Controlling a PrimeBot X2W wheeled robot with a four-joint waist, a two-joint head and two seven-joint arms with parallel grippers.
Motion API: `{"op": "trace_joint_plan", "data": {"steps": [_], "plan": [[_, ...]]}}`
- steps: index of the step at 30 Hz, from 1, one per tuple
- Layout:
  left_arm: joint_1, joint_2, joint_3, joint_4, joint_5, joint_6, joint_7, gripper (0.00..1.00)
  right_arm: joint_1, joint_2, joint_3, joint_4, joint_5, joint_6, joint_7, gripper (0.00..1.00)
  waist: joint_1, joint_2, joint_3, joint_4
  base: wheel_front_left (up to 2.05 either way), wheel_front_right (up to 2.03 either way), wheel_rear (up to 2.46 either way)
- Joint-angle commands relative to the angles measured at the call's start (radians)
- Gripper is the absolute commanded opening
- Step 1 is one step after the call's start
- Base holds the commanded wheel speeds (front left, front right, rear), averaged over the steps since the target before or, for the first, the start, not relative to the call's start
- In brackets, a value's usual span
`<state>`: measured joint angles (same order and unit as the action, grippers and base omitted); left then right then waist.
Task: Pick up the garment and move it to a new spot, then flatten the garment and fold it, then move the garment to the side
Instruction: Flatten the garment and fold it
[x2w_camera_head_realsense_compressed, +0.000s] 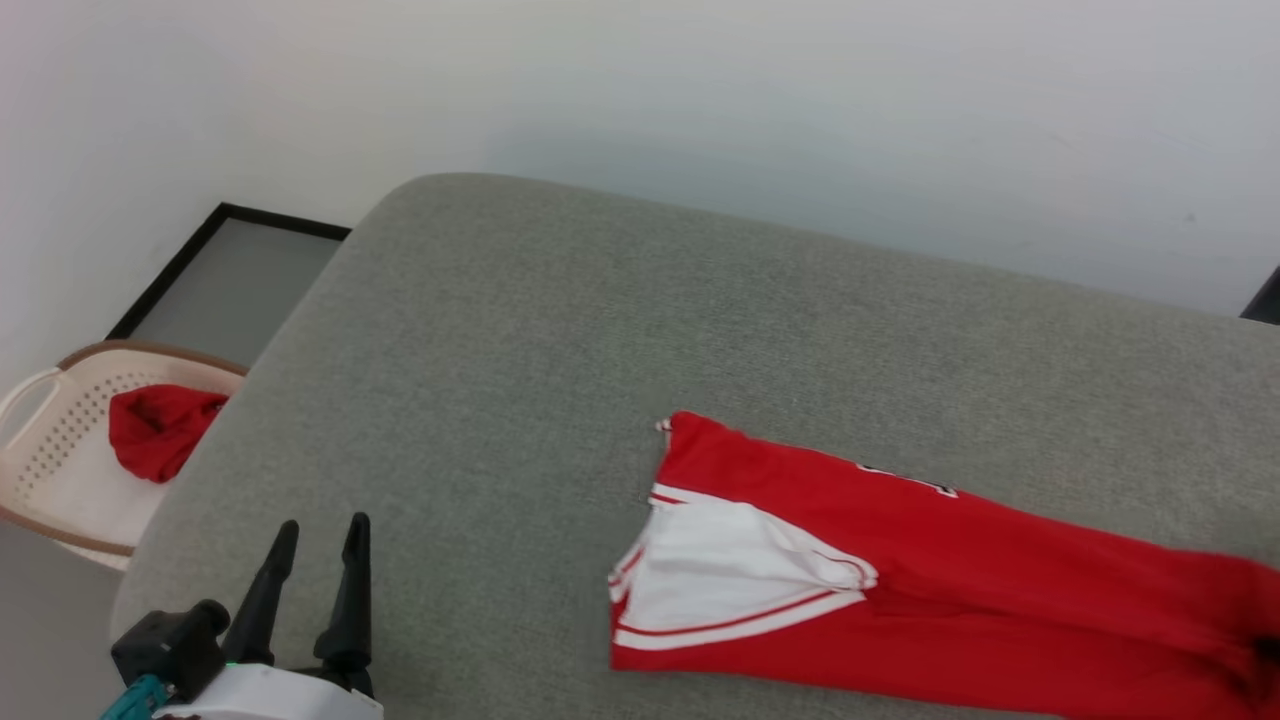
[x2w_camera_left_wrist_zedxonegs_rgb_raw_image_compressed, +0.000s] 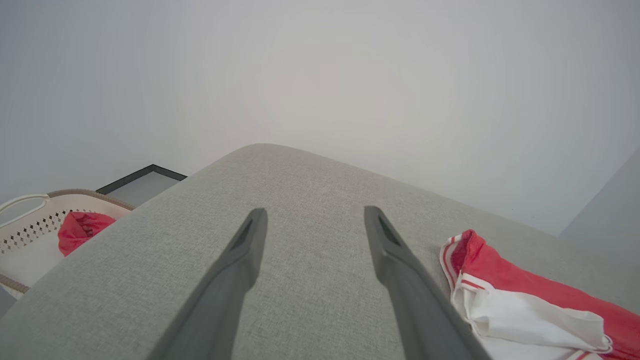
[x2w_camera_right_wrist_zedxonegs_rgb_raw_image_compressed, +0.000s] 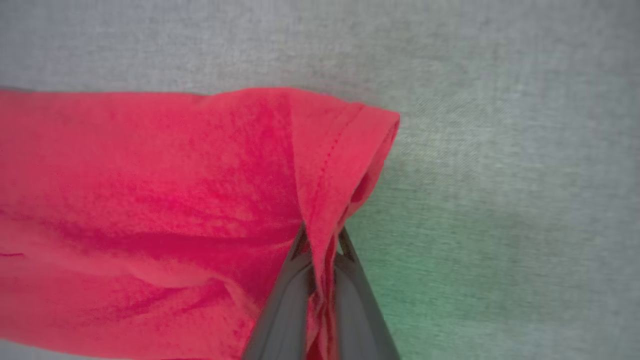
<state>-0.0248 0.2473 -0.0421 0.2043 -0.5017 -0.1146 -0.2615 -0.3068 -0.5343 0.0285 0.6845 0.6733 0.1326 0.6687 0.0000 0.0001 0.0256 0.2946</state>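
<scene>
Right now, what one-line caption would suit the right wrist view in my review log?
Right pincer shut on a hemmed fold of the red garment, which lies on a grey fabric surface.

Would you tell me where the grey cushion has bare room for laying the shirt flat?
The grey cushion is bare from the left gripper to its far edge and across to the red shirt. Crowded: near right, under the shirt.

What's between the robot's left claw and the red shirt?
Nothing but bare grey cushion between the left gripper and the garment, seen in the head view.
</scene>
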Motion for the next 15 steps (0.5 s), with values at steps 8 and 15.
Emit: {"op": "trace_joint_plan", "data": {"steps": [8, 15], "plan": [[0.004, -0.014, 0.023, 0.012, 0.015, -0.013, -0.003, 1.0, -0.047, -0.101, 0.013, 0.041, 0.002, -0.003, -0.035, 0.0, 0.0, -0.0001, -0.011, -0.045, 0.0, 0.0, 0.0], [0.023, -0.02, 0.033, 0.023, 0.007, -0.016, -0.003, 1.0, -0.043, -0.125, 0.032, 0.011, 0.038, -0.003, -0.019, 0.0, 0.0, -0.0001, -0.031, -0.085, 0.0, 0.0, 0.0]]}}
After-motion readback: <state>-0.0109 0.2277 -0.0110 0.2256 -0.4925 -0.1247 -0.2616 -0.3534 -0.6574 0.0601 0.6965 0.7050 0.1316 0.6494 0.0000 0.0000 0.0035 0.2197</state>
